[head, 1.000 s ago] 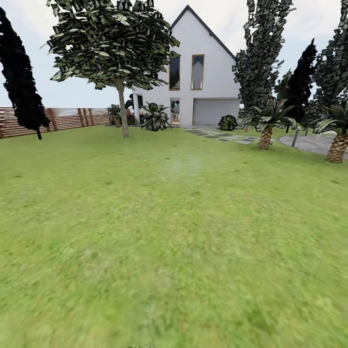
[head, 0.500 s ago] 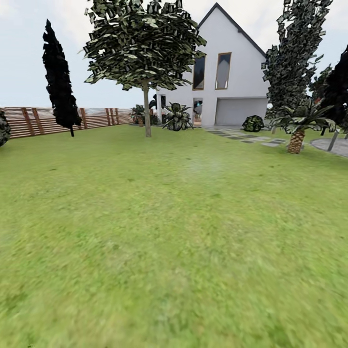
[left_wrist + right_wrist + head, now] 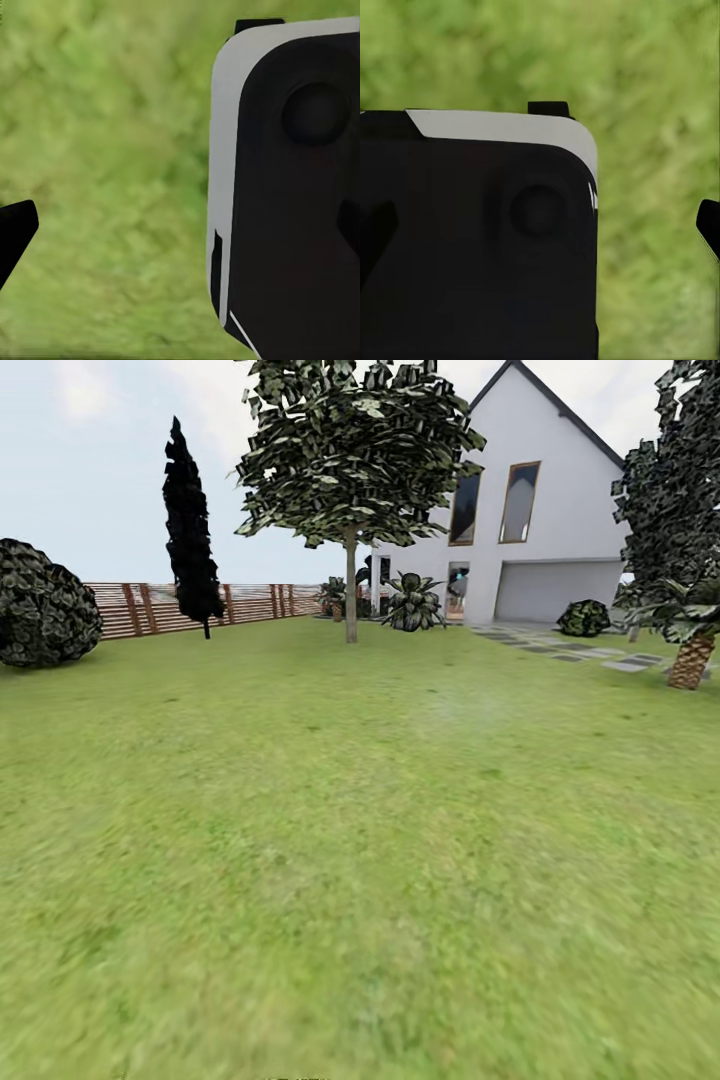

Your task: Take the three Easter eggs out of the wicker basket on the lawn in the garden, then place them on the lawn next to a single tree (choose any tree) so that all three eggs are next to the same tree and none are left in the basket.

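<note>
**Nearby grass, distant tree: robot crossing the garden**

Closest to the cameras, each wrist view looks down at blurred green grass past a large dark and pale grey block of the robot's own body. In the left wrist view, one black fingertip (image 3: 16, 229) of the left gripper pokes in at the picture's edge; its partner shows dark against the robot's body at the opposite edge, so the pincer is spread wide open. It touches nothing visible. In the right wrist view, both black fingertips (image 3: 709, 225) of the right gripper show at the left and right edges, again spread wide open; nothing is seen between or against the fingers.

From the head camera, the lawn (image 3: 360, 860) stretches away as wide, flat, mottled green grass, blurred in the foreground. Farther off, left of centre, stands the tree (image 3: 351, 595) with a slim grey-brown trunk and dark blocky foliage blotched pale green. To its left rises a narrow, near-black tree (image 3: 190, 530), and at the far left sits a round dark bush (image 3: 45, 605). Behind them runs a brown slatted fence (image 3: 250, 603). At the far right are a palm (image 3: 690, 655) and a stone path (image 3: 570, 645). Beyond the tree stands a white house (image 3: 560, 550) with a steep roof and a garage door, under a pale sky.
</note>
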